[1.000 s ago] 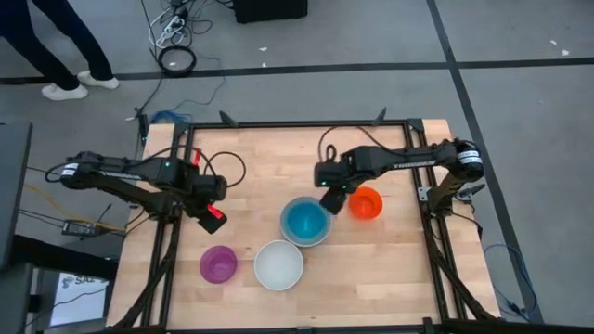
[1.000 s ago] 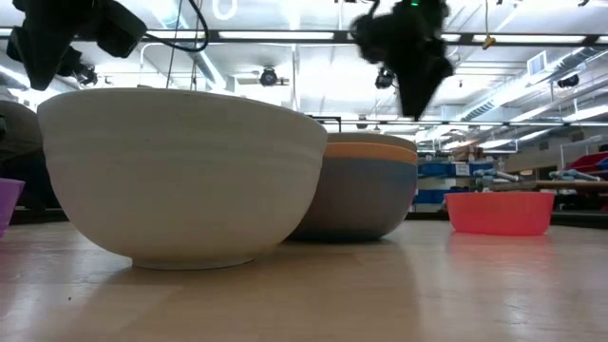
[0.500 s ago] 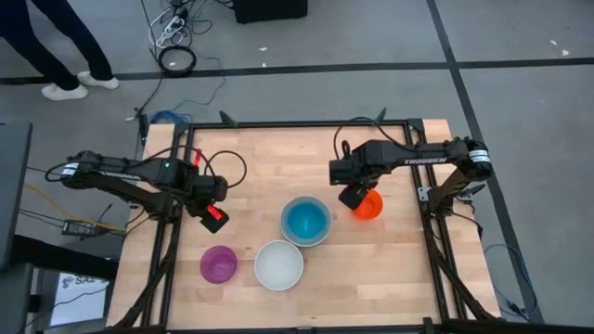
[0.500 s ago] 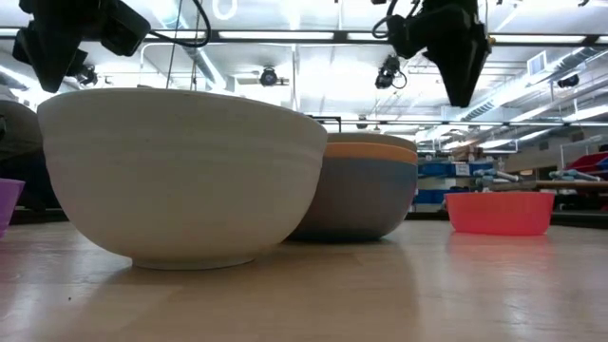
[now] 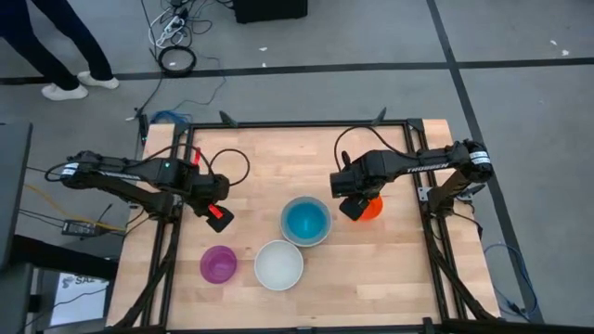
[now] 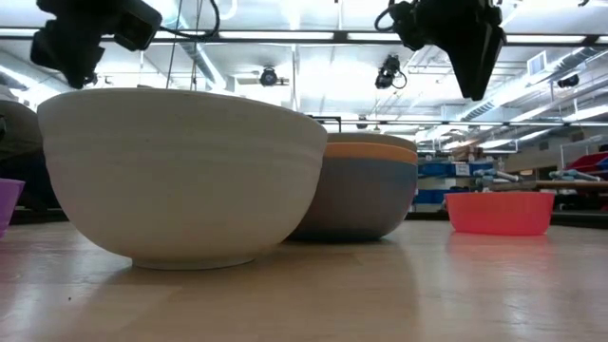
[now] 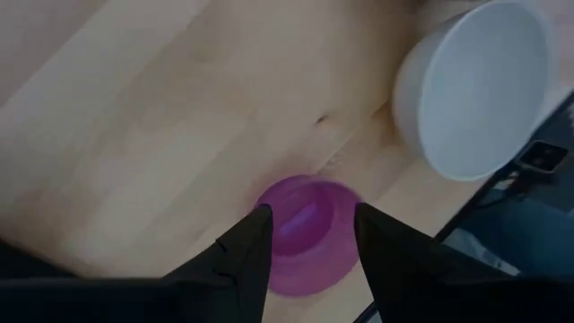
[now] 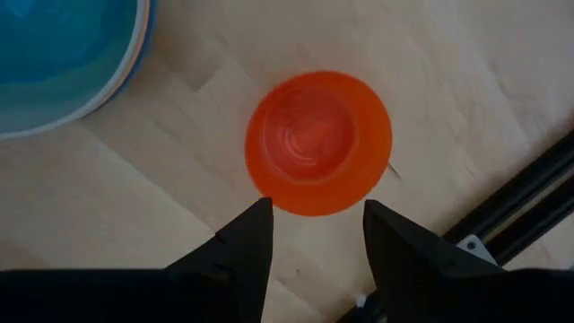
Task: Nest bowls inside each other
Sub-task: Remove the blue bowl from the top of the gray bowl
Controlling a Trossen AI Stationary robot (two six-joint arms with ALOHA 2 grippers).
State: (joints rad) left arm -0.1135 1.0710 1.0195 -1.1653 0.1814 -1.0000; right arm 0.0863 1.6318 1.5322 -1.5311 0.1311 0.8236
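A grey bowl (image 5: 306,239) stands mid-table with a blue bowl (image 5: 306,221) nested in it; the low view shows an orange rim (image 6: 370,148) between them. Nearer stand a white bowl (image 5: 278,264) and a small purple bowl (image 5: 218,263). A small red-orange bowl (image 5: 371,208) sits upright toward the right edge. My right gripper (image 8: 318,208) hangs open above it, pointing down. My left gripper (image 7: 312,213) hangs open beyond the purple bowl (image 7: 305,247), slanting down.
Black frame rails (image 5: 429,213) run along the table's left and right sides; one shows close beside the red-orange bowl (image 8: 529,193). Bare wood lies along the far part of the table (image 5: 278,153) and in the near right corner.
My right gripper has gone from beside the grey stack toward the table's right edge and up a little, and now hangs over the red-orange bowl, having turned somewhat. My left gripper has tipped a little in place. No bowl has moved.
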